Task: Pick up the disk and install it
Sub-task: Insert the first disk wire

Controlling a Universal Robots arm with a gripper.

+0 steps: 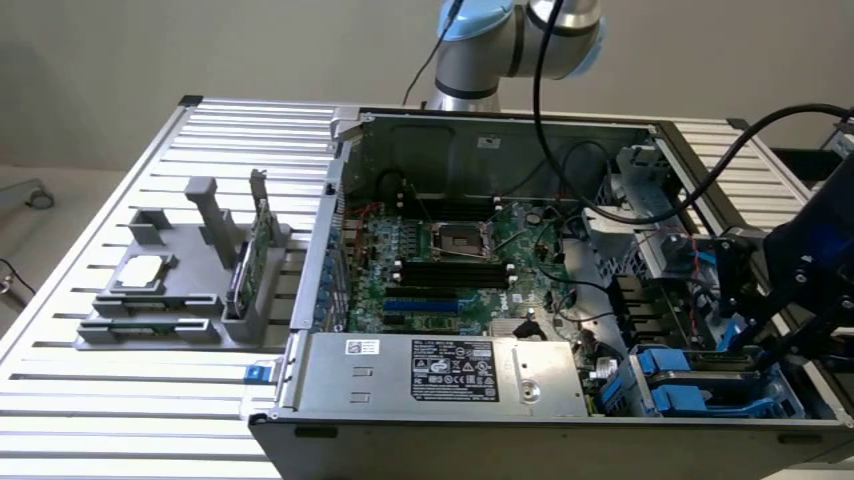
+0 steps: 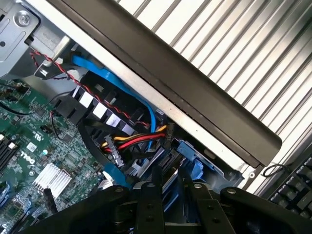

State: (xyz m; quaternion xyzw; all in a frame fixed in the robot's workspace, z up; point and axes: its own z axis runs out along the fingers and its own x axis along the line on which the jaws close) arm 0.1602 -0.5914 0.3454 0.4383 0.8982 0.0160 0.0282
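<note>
My gripper (image 1: 758, 325) hangs low inside the open computer case (image 1: 350, 200), at the exterior view's right, over the drive bays (image 1: 683, 388). In the wrist view its black fingers (image 2: 148, 192) stand close together, shut on a thin grey and blue edge that I take for the disk (image 2: 168, 168). The disk points down into a bay with a blue plastic frame (image 2: 195, 158), close beside the case's side wall (image 2: 161, 92). My gripper covers most of the disk, so its label is hidden.
Blue data cables (image 2: 109, 78) and a red, yellow and black power plug (image 2: 117, 145) lie close to the fingers. The motherboard (image 1: 454, 260) and power supply (image 1: 441, 372) fill the case. A grey fixture (image 1: 174, 295) stands at the exterior view's left on the slatted table (image 1: 147, 400). A keyboard (image 2: 298, 187) sits outside.
</note>
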